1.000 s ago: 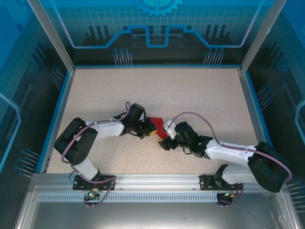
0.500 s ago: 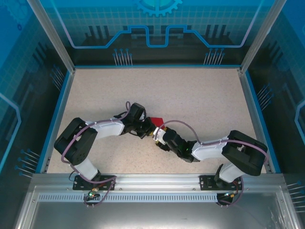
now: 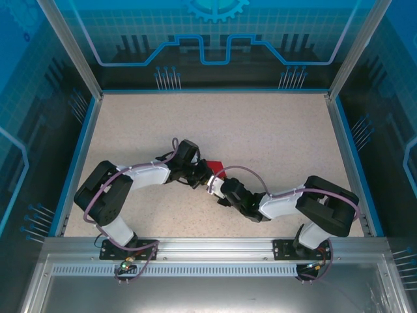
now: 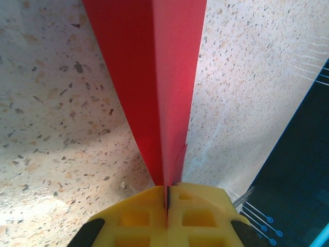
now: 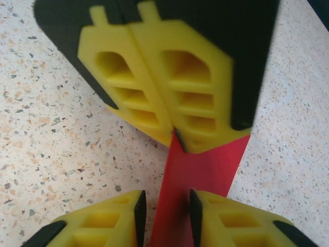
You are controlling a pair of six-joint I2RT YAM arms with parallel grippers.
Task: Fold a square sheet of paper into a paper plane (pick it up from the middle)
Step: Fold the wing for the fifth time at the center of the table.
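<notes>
Right gripper (image 5: 165, 206) has slid in, jaws narrowed astride the creased red paper (image 4: 154, 77) — grip unclear — left gripper (image 4: 167, 194) clamps it.

We are reading no words, numbers, labels or brands anywhere; we are seeing a gear emblem (image 3: 215, 8) on the back panel (image 3: 215, 72), upper centre.

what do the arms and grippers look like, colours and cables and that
Both the left arm and right arm have white shells over chunky black joints, with a purplish-grey cable looping loosely along each. The left gripper and right gripper have black bodies and bright yellow fingers moulded with ribbed hollow pockets; the right pair's inner faces are black.
</notes>
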